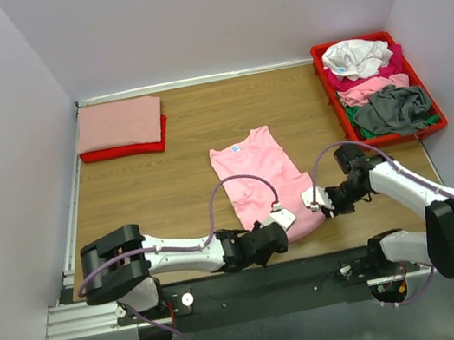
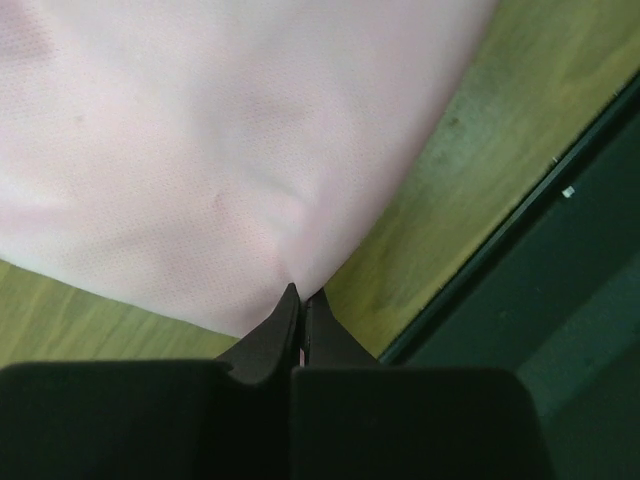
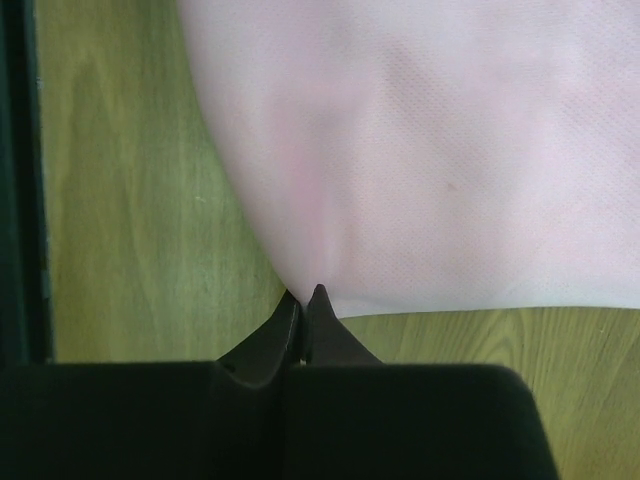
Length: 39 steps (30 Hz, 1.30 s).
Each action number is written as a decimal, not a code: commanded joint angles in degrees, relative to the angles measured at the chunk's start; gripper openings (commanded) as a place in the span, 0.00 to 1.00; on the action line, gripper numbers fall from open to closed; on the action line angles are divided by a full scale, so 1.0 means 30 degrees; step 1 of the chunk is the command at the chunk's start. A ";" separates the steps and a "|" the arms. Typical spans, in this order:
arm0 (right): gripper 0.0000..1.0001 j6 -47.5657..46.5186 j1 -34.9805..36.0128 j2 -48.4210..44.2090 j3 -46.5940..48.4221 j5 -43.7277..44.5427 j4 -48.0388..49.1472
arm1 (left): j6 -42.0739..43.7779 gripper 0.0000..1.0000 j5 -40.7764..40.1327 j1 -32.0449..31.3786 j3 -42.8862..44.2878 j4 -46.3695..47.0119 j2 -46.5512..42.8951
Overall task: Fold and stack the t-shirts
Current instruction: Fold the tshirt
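A light pink t-shirt (image 1: pixel 259 177) with a small blue neck label lies lengthwise in the middle of the table, neck at the far end. My left gripper (image 1: pixel 283 229) is shut on its near left corner; in the left wrist view the pink cloth (image 2: pixel 220 150) runs into the closed fingertips (image 2: pixel 301 296). My right gripper (image 1: pixel 319 203) is shut on the near right edge; the right wrist view shows the cloth (image 3: pixel 430 140) pinched at the tips (image 3: pixel 306 297). A folded salmon t-shirt (image 1: pixel 119 122) lies on a folded red one (image 1: pixel 122 150) at the far left.
A red plastic tray (image 1: pixel 390 138) at the far right holds a heap of white, magenta, pink and grey shirts. A dark rail (image 2: pixel 560 250) runs along the table's near edge just behind both grippers. Walls close the left, far and right sides.
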 commanded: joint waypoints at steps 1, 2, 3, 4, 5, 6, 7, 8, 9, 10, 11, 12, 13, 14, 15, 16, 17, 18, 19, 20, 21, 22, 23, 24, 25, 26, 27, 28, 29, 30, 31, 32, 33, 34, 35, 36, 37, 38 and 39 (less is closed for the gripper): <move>0.00 -0.0459 -0.0109 -0.0603 0.1732 -0.1273 -0.3342 | 0.0468 0.00 0.2570 -0.0043 -0.0558 -0.0818 -0.1277; 0.00 -0.0429 -0.0138 -0.0867 0.2086 -0.1540 -0.3752 | 0.0555 0.00 0.2920 0.0015 -0.0529 -0.0876 -0.1631; 0.01 -0.0342 -0.0138 -0.1072 0.2380 -0.1803 -0.4452 | 0.0585 0.00 0.3010 0.0045 -0.0384 -0.0935 -0.1953; 0.00 -0.0167 -0.0109 -0.1538 0.3050 -0.2241 -0.4836 | 0.0673 0.00 0.3214 0.0161 -0.0324 -0.1139 -0.2624; 0.00 -0.0107 -0.0138 -0.1746 0.3317 -0.2477 -0.5159 | 0.0703 0.00 0.3303 0.0249 -0.0265 -0.1257 -0.3007; 0.01 0.0183 -0.0109 -0.1980 0.3610 -0.2654 -0.5626 | 0.0732 0.00 0.3362 0.0337 -0.0120 -0.1432 -0.3359; 0.00 0.0418 -0.0109 -0.2273 0.4193 -0.3004 -0.5805 | 0.0848 0.00 0.3508 0.0599 -0.0147 -0.1492 -0.4059; 0.00 0.0566 -0.0138 -0.2421 0.4402 -0.3181 -0.6068 | 0.0878 0.00 0.3567 0.0747 -0.0119 -0.1521 -0.4385; 0.00 0.0857 -0.0138 -0.2538 0.4665 -0.3357 -0.6157 | 0.0937 0.00 0.3655 0.0893 -0.0118 -0.1637 -0.4707; 0.00 0.1034 -0.0109 -0.2597 0.4842 -0.3591 -0.6187 | 0.0966 0.00 0.3801 0.1069 -0.0147 -0.1726 -0.5291; 0.00 0.1181 -0.0109 -0.2714 0.5018 -0.3709 -0.6188 | 0.1024 0.00 0.3860 0.1187 -0.0119 -0.1814 -0.5557; 0.00 0.1298 -0.0109 -0.2744 0.5367 -0.3797 -0.6217 | 0.1054 0.00 0.3861 0.1478 -0.0118 -0.1959 -0.5792; 0.00 0.1473 -0.0109 -0.2744 0.5516 -0.3972 -0.6188 | 0.1170 0.00 0.3948 0.1626 -0.0118 -0.2164 -0.6258; 0.01 0.1533 -0.0109 -0.2715 0.5662 -0.4032 -0.6188 | 0.1230 0.00 0.3920 0.1801 -0.0118 -0.2282 -0.6495; 0.01 0.1592 -0.0138 -0.2657 0.5954 -0.4091 -0.6159 | 0.1288 0.00 0.3949 0.2093 -0.0118 -0.2370 -0.6701; 0.01 0.1824 -0.0138 -0.2569 0.6160 -0.4236 -0.6100 | 0.1347 0.00 0.3978 0.2299 -0.0147 -0.2516 -0.7051; 0.00 0.2030 -0.0138 -0.2424 0.6336 -0.4325 -0.6013 | 0.1347 0.00 0.4007 0.2504 -0.0090 -0.2547 -0.7199; 0.00 0.2525 -0.0109 -0.2364 0.6744 -0.4471 -0.5664 | 0.1521 0.00 0.4094 0.2883 -0.0060 -0.2431 -0.7520; 0.00 0.2878 -0.0109 -0.2276 0.6922 -0.4472 -0.5399 | 0.1581 0.00 0.4124 0.3061 0.0027 -0.2401 -0.7639; 0.01 0.3259 -0.0109 -0.2160 0.7098 -0.4646 -0.5077 | 0.1698 0.00 0.4125 0.3266 0.0202 -0.2371 -0.7698; 0.01 0.3900 -0.0138 -0.1868 0.7331 -0.4735 -0.4465 | 0.1902 0.00 0.4183 0.3558 0.0291 -0.2371 -0.7786; 0.00 0.4255 -0.0109 -0.1633 0.7682 -0.4910 -0.4169 | 0.2078 0.00 0.4357 0.4083 0.0408 -0.2342 -0.7816; 0.01 0.4606 -0.0109 -0.1370 0.7917 -0.4969 -0.3876 | 0.2254 0.00 0.4417 0.4349 0.0525 -0.2313 -0.7816; 0.00 0.5074 -0.0138 -0.1135 0.8123 -0.5086 -0.3409 | 0.2459 0.00 0.4534 0.4613 0.0758 -0.2109 -0.7816; 0.01 0.5427 -0.0109 -0.0582 0.8502 -0.5261 -0.2824 | 0.2896 0.00 0.4709 0.5167 0.0993 -0.2020 -0.7787; 0.00 0.5720 -0.0109 -0.0344 0.8680 -0.5350 -0.2818 | 0.3103 0.00 0.4798 0.5462 0.0995 -0.1903 -0.7729; 0.00 0.6187 -0.0138 -0.0023 0.8855 -0.5438 -0.2325 | 0.3337 0.00 0.4943 0.5784 0.1169 -0.1583 -0.7699; 0.00 0.6540 -0.0109 0.0444 0.9060 -0.5555 -0.2030 | 0.3804 0.00 0.5206 0.6135 0.1258 -0.1464 -0.7554; 0.00 0.6834 -0.0109 0.0739 0.9439 -0.5643 -0.1505 | 0.3953 0.00 0.5383 0.6719 0.1404 -0.1318 -0.7465; 0.00 0.7330 -0.0109 0.0974 0.9675 -0.5702 -0.1268 | 0.4187 0.00 0.5529 0.7044 0.1463 -0.1084 -0.7406; 0.00 0.7596 -0.0109 0.1440 0.9881 -0.5847 -0.1063 | 0.4653 0.00 0.5705 0.7308 0.1580 -0.1024 -0.7203; 0.00 0.7801 -0.0138 0.1648 1.0318 -0.5907 -0.0684 | 0.4890 0.00 0.5794 0.7775 0.1813 -0.0965 -0.7114; 0.00 0.8093 -0.0109 0.1824 1.0496 -0.6140 -0.0564 | 0.5124 0.00 0.5940 0.7983 0.1960 -0.0820 -0.6997; 0.00 0.8212 -0.0138 0.2000 1.0643 -0.6142 -0.0476 | 0.5330 0.00 0.5941 0.8101 0.2107 -0.0760 -0.6967; 0.00 0.8359 -0.0109 0.2147 1.0789 -0.6316 -0.0330 | 0.5709 0.00 0.5941 0.8276 0.2253 -0.0731 -0.6937; 0.00 0.8708 -0.0138 0.2206 1.0994 -0.6405 0.0020 | 0.5858 0.00 0.5941 0.8481 0.2632 -0.0730 -0.6879; 0.01 0.8857 -0.0109 0.2207 1.1112 -0.6435 0.0197 | 0.6033 0.00 0.5941 0.8570 0.2809 -0.0759 -0.6820; 0.00 0.9032 -0.0138 0.2207 1.1229 -0.6522 0.0489 | 0.6122 0.00 0.6579 0.8600 0.3101 -0.0789 -0.6762; 0.00 0.9266 -0.0138 0.2207 1.1375 -0.6581 0.0608 | 0.6326 0.00 0.6643 0.8687 0.3191 -0.0818 -0.6732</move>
